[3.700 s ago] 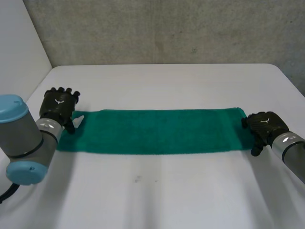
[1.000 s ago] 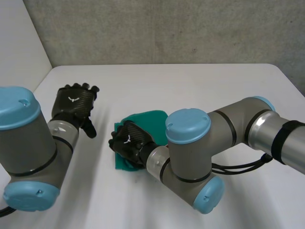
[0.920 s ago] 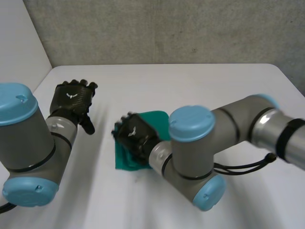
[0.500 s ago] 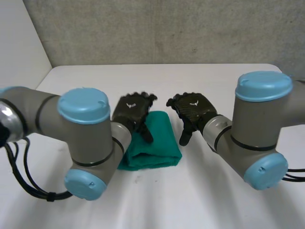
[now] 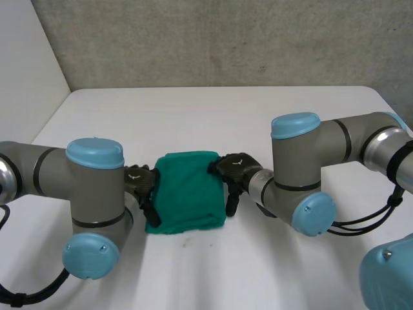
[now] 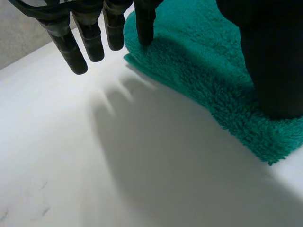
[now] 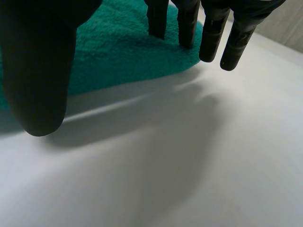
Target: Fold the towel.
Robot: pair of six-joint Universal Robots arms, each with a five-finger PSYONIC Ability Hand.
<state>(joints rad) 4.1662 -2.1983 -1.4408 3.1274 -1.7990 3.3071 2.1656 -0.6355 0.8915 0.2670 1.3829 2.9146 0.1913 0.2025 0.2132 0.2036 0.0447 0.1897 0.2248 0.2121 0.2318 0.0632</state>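
The left robot hand [image 5: 141, 181] sits at the left edge of the green towel [image 5: 187, 190]. Its fingers [image 6: 90, 33] are straight and spread, with one fingertip and the thumb resting on the pile. The towel lies folded into a compact square mid-table [image 5: 213, 116]. At its right edge the right robot hand [image 5: 233, 169] is likewise open: two straight fingers [image 7: 157, 19] touch the cloth, gripping nothing.

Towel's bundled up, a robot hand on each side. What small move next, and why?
Probably draw both outward, clear of the towel. It already lies as a compact folded bundle, and the left robot hand and right robot hand flank it with straight fingers only touching its edges, gripping nothing.
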